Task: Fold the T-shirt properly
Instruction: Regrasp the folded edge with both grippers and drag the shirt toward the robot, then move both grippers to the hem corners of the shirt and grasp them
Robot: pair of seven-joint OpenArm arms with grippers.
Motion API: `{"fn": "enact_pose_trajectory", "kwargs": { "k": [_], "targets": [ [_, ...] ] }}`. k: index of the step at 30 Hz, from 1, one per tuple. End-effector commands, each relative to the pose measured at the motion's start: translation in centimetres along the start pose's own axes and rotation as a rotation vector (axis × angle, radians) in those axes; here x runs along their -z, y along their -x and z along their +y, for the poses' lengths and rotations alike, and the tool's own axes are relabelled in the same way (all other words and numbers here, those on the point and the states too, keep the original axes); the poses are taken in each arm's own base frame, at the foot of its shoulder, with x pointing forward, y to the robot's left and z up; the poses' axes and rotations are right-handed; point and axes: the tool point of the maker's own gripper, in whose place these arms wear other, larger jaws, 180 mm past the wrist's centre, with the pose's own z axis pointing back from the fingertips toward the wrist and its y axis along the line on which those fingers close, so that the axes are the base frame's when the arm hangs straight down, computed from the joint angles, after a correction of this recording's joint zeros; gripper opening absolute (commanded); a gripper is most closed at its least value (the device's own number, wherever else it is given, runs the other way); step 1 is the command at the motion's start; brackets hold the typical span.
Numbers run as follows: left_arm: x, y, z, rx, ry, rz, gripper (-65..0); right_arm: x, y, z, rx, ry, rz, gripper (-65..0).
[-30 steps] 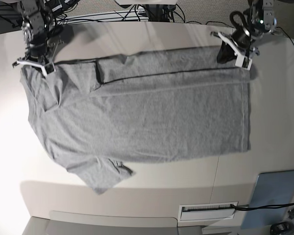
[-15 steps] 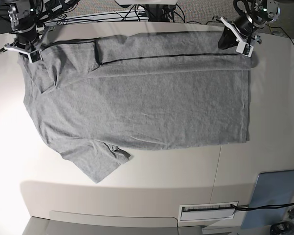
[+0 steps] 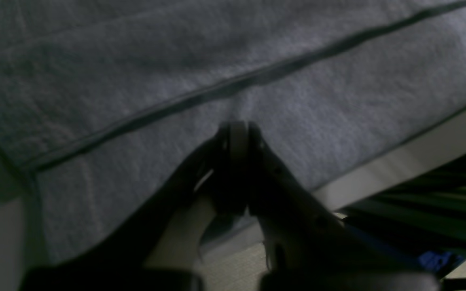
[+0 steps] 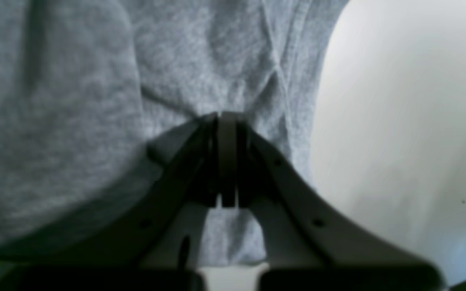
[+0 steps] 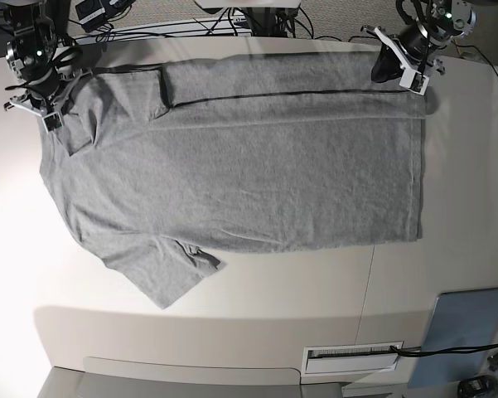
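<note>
The shirt point(image 5: 240, 166) lay spread across the tabletop point(image 5: 257, 298), far edge folded over. My left hand point(image 5: 402, 68) and right hand point(image 5: 43, 104) each pinched a far corner, jaws clamped on cloth. I judged uneven pulling could slip a corner free and skew the fold.

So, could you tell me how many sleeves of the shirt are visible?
2: one sleeve spread at the near edge, one sleeve folded over the T-shirt by the right gripper.
</note>
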Motion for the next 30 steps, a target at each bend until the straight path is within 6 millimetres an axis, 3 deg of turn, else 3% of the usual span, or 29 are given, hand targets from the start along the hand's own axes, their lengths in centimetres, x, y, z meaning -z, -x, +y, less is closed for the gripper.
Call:
{"fn": "enact_pose_trajectory", "kwargs": {
  "k": [1,7,10,14,17,20,23,25,30],
  "targets": [
    [-1.1,4.4,1.0,0.043,-0.051,0.187,-65.0,-0.5,2.7,0.4,-0.033,-0.015,0.095,-65.0],
    [-1.9,5.9,0.2,0.043,-0.026,0.222,-65.0,-1.7,5.4,1.4,-0.057,-0.028,0.137,-65.0],
    [-1.9,5.5,-0.4,0.059,0.006,0.214,-65.0,-2.0,5.7,1.5,-0.058,-0.024,0.151,-65.0],
    [-1.8,3.5,-0.8,0.088,0.012,0.166,-65.0,-2.3,3.9,0.6,-0.083,0.034,0.104,-65.0],
    [-1.9,1.1,-0.9,0.119,0.003,0.110,-65.0,-2.7,1.5,-1.1,-0.068,0.112,0.030,-65.0],
    [-2.1,-2.2,0.7,0.140,-0.063,0.030,-64.9,-3.1,-0.9,-3.4,-0.070,0.185,-0.016,-65.0],
    [-2.3,-5.8,2.1,0.147,-0.119,-0.062,-41.0,-3.1,-2.8,-6.0,-0.052,0.258,-0.047,-65.0],
    [-2.0,-8.1,3.1,0.122,-0.147,-0.126,-30.1,-3.1,-4.4,-7.4,-0.034,0.294,-0.090,-65.0],
    [-0.2,-14.0,6.0,0.062,-0.202,-0.221,-28.5,-2.7,-8.4,-8.9,-0.027,0.309,-0.173,-65.0]
  ]
}}
